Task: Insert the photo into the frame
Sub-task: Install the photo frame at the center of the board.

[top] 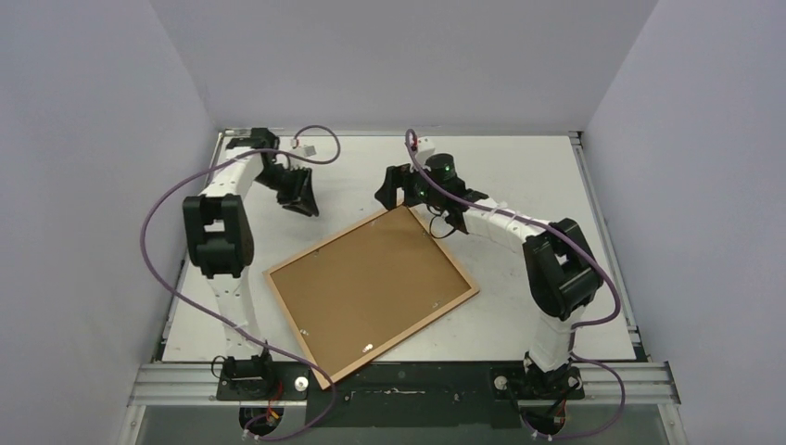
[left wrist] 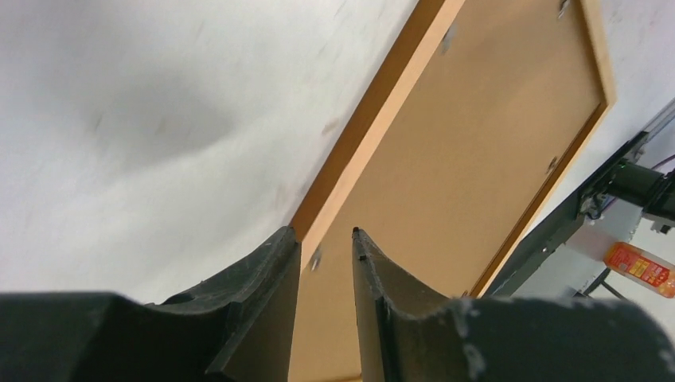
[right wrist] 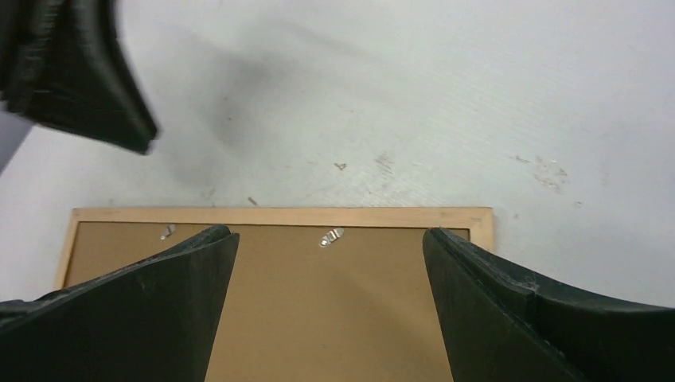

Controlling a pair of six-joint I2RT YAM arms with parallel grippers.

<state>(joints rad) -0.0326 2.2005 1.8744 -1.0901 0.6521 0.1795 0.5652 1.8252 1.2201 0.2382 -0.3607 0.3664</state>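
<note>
The frame (top: 334,239) lies face down and skewed on the white table, its wooden rim around a plain brown backing sheet (top: 371,283). The photo is hidden. My left gripper (top: 301,206) hovers over bare table just beyond the frame's far-left edge. In the left wrist view that gripper (left wrist: 326,232) stands slightly open and empty, in line with the rim (left wrist: 374,119). My right gripper (top: 394,193) hangs at the frame's far corner. The right wrist view shows it (right wrist: 329,232) wide open and empty above the backing sheet (right wrist: 326,318) and the rim (right wrist: 278,216).
Small metal turn clips (right wrist: 332,236) sit along the inside of the rim, one close to the left fingers (left wrist: 317,258). The left gripper's dark body (right wrist: 79,72) shows at the upper left of the right wrist view. Purple-grey walls enclose the table; a metal rail (top: 417,380) runs along its near edge.
</note>
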